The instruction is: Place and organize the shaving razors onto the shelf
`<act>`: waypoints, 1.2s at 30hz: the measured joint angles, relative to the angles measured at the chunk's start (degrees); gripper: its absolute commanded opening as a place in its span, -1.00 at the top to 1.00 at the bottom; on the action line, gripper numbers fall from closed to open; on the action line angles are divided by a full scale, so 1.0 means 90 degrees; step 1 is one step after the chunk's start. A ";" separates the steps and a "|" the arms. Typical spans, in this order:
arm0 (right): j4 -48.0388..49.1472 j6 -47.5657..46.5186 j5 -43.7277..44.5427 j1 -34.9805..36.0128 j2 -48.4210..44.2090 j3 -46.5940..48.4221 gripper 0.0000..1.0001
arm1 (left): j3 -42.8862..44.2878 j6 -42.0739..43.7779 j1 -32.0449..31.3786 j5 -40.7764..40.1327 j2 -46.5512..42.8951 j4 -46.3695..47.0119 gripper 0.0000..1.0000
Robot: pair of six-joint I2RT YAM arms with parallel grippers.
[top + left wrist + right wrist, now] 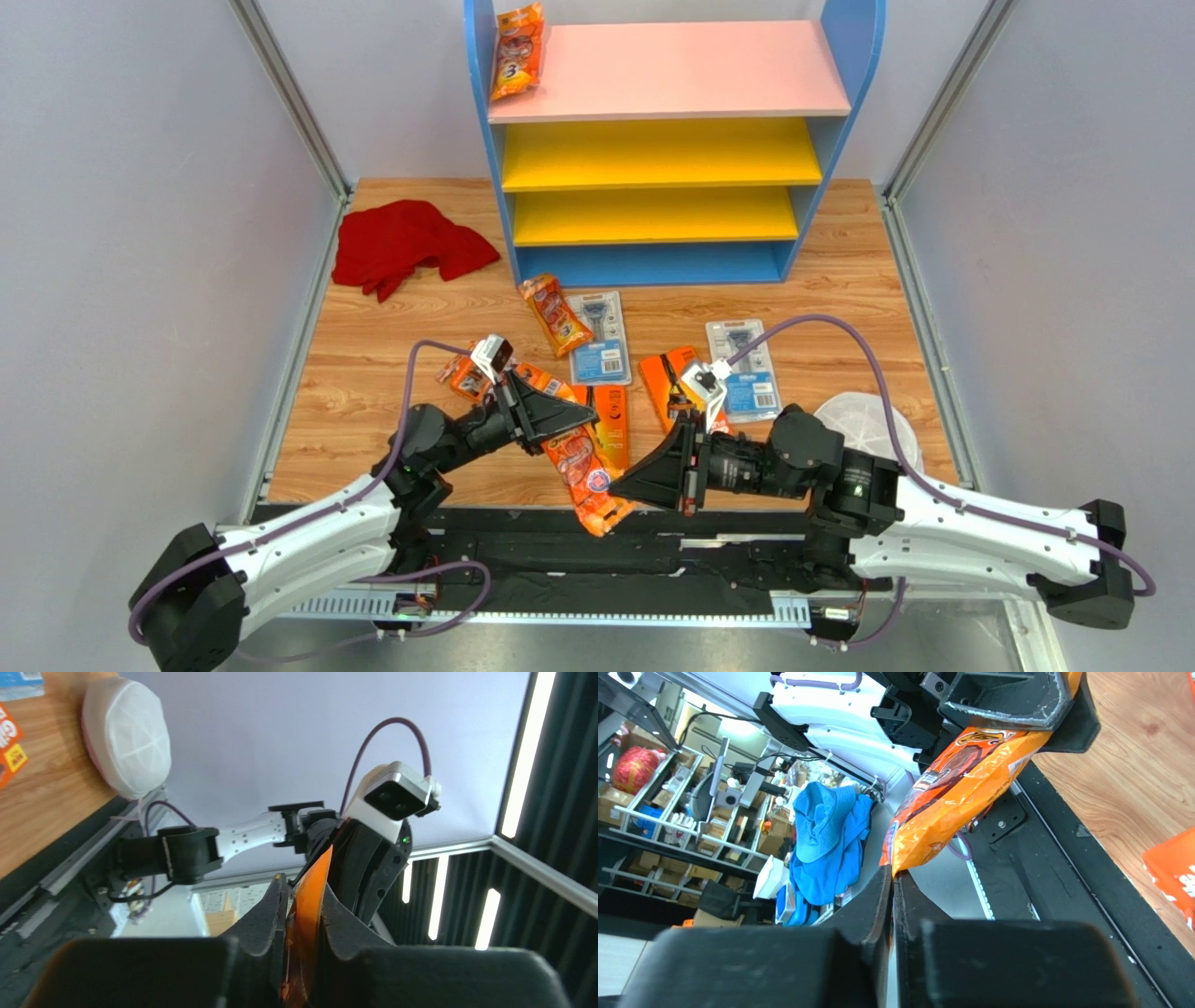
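I've got the orange bag (582, 476) held up over the near edge of the table. My left gripper (575, 420) is pinching its upper part, and my right gripper (622, 490) looks clamped on its near corner. I'd make sure one grip bites deep before releasing the other, then carry the bag far to the shelf (673, 91).
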 measured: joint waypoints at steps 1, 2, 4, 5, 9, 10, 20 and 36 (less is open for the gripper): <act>-0.0041 -0.0002 0.0041 0.0005 -0.0080 0.0000 0.40 | 0.0012 0.0032 -0.0015 0.0010 -0.0012 -0.0097 1.00; -0.0124 0.0005 0.0083 0.0010 -0.0141 -0.0007 0.24 | 0.0029 0.0027 -0.0015 0.0015 -0.0049 -0.0175 1.00; -0.0260 0.0036 0.0199 0.0012 -0.0211 -0.0017 -0.30 | 0.0092 0.0046 -0.0015 0.0010 -0.0187 -0.0328 1.00; -0.0296 0.0092 0.0243 0.0010 -0.0231 -0.0027 -0.45 | 0.0126 0.0061 -0.0015 0.0002 -0.0260 -0.0391 1.00; -0.0527 0.0102 0.0508 0.0012 -0.0406 -0.0066 -0.96 | 0.0236 0.0126 -0.0015 -0.0068 -0.0537 -0.0629 1.00; -0.0537 0.0119 0.0563 0.0012 -0.0476 -0.0100 -0.99 | 0.0255 0.0153 -0.0015 -0.0090 -0.0578 -0.0690 1.00; 0.0406 0.0508 0.0831 0.0325 -0.0325 -0.0760 -0.99 | 0.0653 0.0627 -0.0015 -0.0340 -0.0597 -0.1545 1.00; 0.0974 0.0505 0.1987 0.1008 0.0272 -0.0384 -0.24 | 0.0653 0.0770 -0.0015 -0.0537 -0.0556 -0.1749 1.00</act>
